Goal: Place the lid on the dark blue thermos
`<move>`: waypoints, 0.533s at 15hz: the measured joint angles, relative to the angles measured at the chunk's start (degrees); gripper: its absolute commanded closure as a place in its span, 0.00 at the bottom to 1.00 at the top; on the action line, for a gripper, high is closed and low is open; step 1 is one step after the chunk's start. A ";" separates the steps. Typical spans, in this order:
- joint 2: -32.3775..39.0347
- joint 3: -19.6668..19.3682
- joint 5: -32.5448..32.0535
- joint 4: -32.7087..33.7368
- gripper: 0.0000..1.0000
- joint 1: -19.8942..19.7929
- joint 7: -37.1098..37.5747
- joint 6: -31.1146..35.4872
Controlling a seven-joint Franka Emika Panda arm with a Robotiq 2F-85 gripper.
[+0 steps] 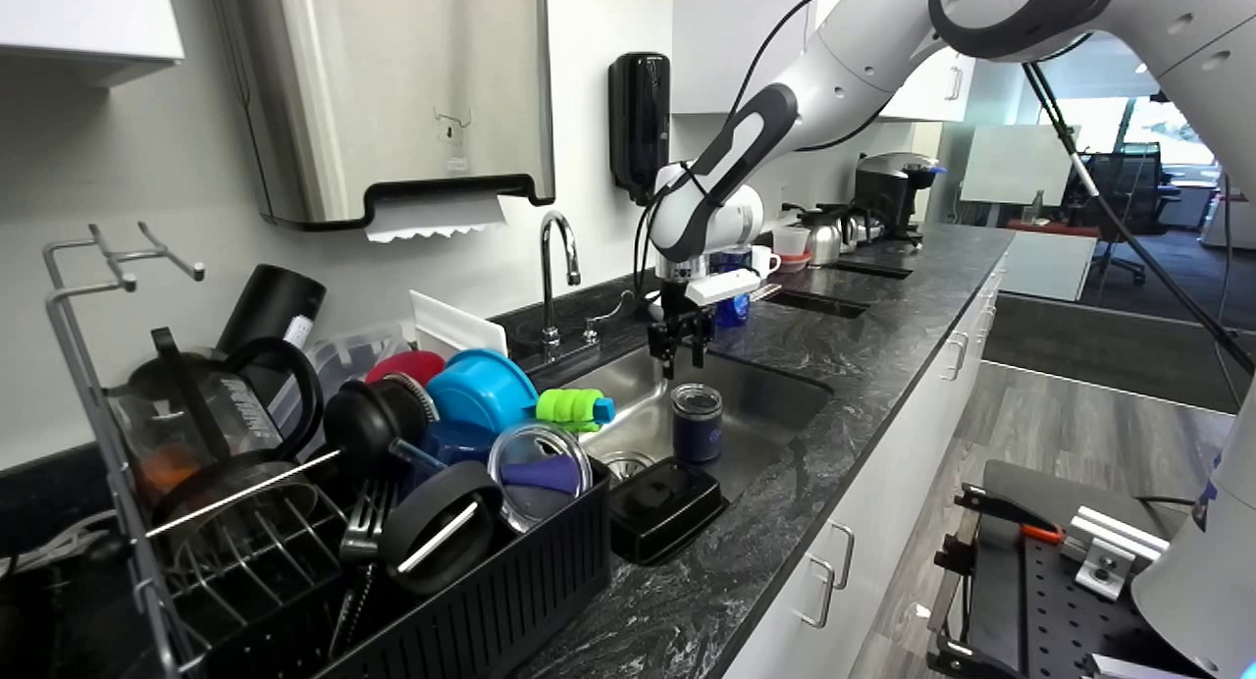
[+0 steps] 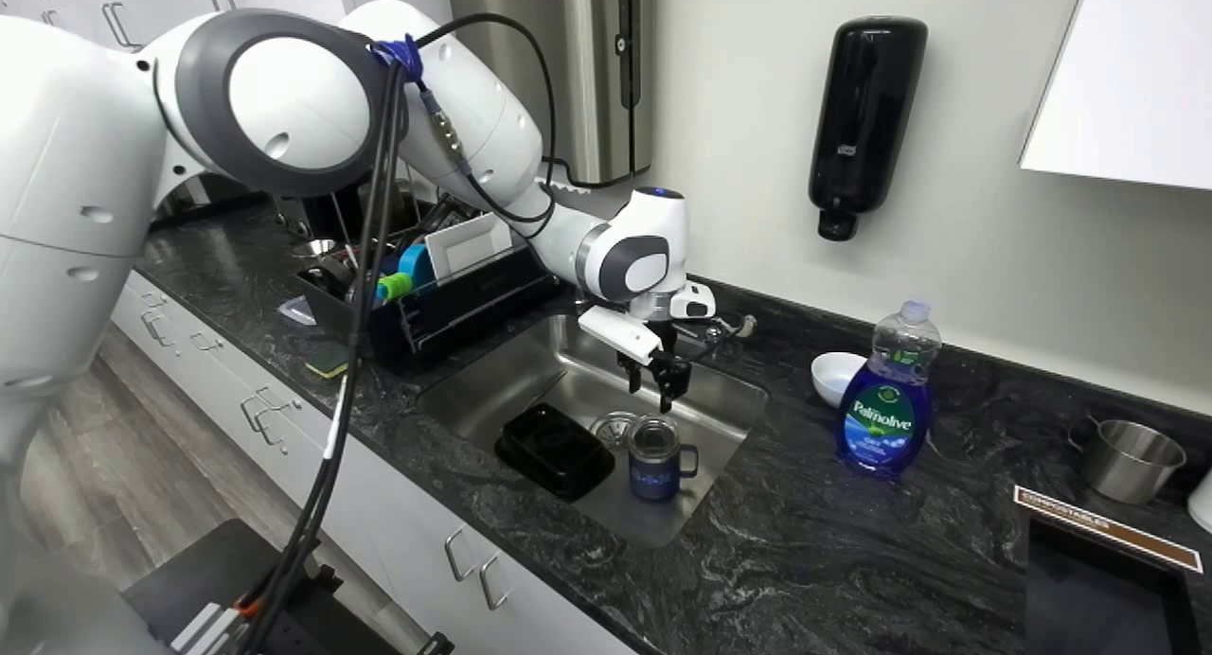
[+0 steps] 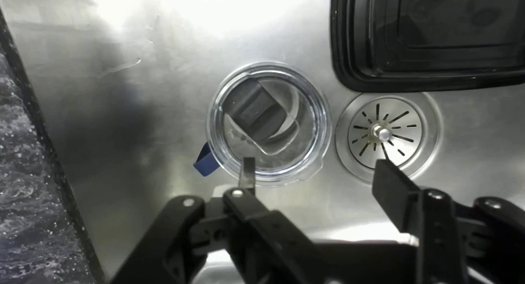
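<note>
One lid (image 3: 266, 122) rests on one dark blue thermos (image 2: 653, 472); one hand (image 3: 315, 171) hangs above, spread wide.

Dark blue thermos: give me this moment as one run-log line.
dark blue thermos: upright in sink | lid: on top, seating not verifiable | end effector: open, holding nothing, over sink | also in sink: black container
</note>
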 measured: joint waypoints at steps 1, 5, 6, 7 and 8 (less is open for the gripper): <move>0.00 0.00 0.00 -0.10 0.62 0.00 0.10 0.06; 0.00 0.00 0.00 -0.70 0.90 0.00 0.21 0.14; 0.01 -0.02 0.00 -0.93 0.98 0.00 0.22 0.17; 0.02 -0.05 0.00 -1.12 0.99 0.00 0.23 0.21; 0.05 -0.11 0.00 -1.26 1.00 -0.01 0.23 0.23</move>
